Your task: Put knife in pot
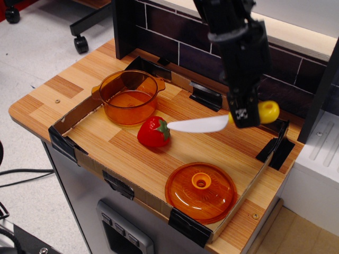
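While my gripper (pixel 244 115) is clamped on the yellow handle of the knife (pixel 212 123), the knife hangs in the air above the tray floor, long axis close to horizontal, slightly tilted. White blade tip points toward the camera's left, ending right at the strawberry (pixel 153 132); I can't tell if they touch. Handle end with the hole sticks out past the gripper on the camera's right. Pot (pixel 128 97) sits upright at the far-left part of the cardboard tray (pixel 71 117), well apart from the knife; I see nothing in it through the translucent orange wall. Strawberry lies on the tray just in front of the pot. Orange lid (pixel 201 191) rests knob-up at the near-right corner of the tray, apart from the pot.
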You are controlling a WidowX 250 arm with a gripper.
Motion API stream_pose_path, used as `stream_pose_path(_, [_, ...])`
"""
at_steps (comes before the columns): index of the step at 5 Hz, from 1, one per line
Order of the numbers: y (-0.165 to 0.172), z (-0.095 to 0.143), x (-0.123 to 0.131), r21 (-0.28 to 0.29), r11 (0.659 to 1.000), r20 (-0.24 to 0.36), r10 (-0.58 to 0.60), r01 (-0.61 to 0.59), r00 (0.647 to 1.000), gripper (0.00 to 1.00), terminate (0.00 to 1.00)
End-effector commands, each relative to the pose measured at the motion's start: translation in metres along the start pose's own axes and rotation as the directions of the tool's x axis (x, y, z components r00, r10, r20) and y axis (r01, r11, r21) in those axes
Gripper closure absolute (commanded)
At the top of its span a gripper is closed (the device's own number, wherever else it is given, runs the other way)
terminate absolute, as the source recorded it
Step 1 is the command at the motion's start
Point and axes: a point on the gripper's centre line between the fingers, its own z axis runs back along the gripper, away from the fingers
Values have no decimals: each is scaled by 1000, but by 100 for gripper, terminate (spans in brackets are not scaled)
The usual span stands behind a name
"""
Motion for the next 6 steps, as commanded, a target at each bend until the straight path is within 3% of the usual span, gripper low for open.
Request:
stream_pose_path(1, [5, 75, -14, 59, 989, 178, 122, -135, 976, 100, 0])
stream_pose_path(2, [18, 84, -27, 126, 964, 141, 215, -233, 966, 100, 0])
stream_pose_path(3, [42, 86, -42, 204, 910, 86, 350, -360, 933, 100, 0])
stream_pose_path(4, [59, 81, -63, 282, 855, -22, 459, -435, 888, 100, 0])
stream_pose_path(5, [62, 74, -89, 338, 831, -61, 487, -441, 871, 100, 0])
stream_pose_path(6, [71, 71, -111, 342, 834, -96, 490, -434, 866, 100, 0])
